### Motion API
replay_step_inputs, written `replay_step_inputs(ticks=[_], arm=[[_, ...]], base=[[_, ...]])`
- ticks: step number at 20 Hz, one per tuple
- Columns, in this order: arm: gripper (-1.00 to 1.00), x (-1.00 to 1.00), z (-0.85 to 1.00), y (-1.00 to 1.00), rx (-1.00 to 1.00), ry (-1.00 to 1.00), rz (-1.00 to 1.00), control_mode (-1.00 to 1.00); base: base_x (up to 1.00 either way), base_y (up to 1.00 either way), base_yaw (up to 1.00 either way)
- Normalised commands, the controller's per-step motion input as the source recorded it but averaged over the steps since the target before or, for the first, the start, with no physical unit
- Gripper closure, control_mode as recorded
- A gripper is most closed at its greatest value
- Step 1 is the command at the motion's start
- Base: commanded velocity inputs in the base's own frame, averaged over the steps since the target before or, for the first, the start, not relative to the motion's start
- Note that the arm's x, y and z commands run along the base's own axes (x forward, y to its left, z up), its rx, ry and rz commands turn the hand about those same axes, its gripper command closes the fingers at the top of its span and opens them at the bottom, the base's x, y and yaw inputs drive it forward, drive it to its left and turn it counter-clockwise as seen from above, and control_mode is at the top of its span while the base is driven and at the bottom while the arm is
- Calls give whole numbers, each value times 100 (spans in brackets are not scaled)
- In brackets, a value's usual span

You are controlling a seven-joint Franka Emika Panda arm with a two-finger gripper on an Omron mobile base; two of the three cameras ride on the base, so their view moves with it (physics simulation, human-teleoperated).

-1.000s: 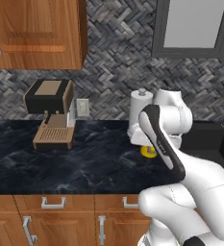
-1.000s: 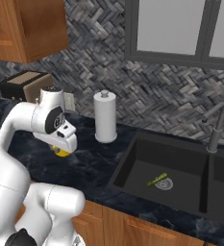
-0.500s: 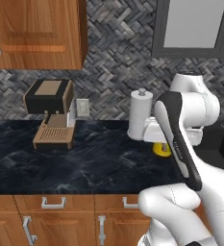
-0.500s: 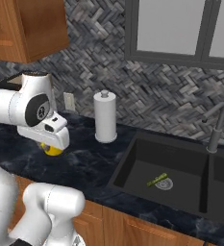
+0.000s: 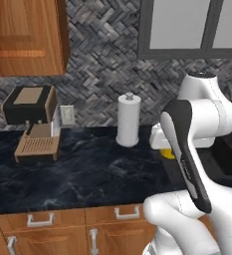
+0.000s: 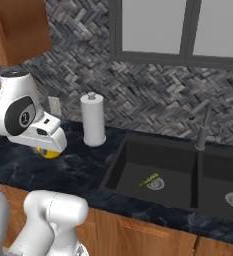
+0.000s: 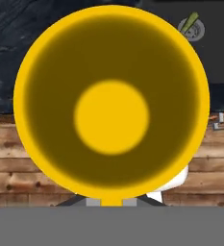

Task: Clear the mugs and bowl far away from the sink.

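Yellow fills the hand view: the mug [image 7: 111,115] sits right against the camera, mouth toward the lens, its round bottom seen straight down the middle, so its long axis runs along the gripper's own line. The fingertips are hidden behind its rim; the jaws stand closed as tight as the mug lets them, and from how the mug rides centred on the hand I judge them pinched on its wall. In the right base view a sliver of the mug [image 6: 49,153] shows under the white hand, low over the dark counter [image 6: 18,165] and left of the paper-towel roll [image 6: 93,119]; whether it touches the stone I cannot tell. The sink [image 6: 158,172] lies well to the right, past the roll. So the coming carry turns on one thing: the mug hangs directly ahead of the hand, and clear counter away from the sink lies leftward, toward the coffee machine [image 5: 30,122]
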Motion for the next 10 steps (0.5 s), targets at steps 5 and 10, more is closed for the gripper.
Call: replay_step_inputs(ticks=[5, 10], arm=[[100, 0, 0, 0, 0, 0, 0, 100], [100, 0, 0, 0, 0, 0, 0, 100]], base=[[0, -18, -91], [0, 0, -100]])
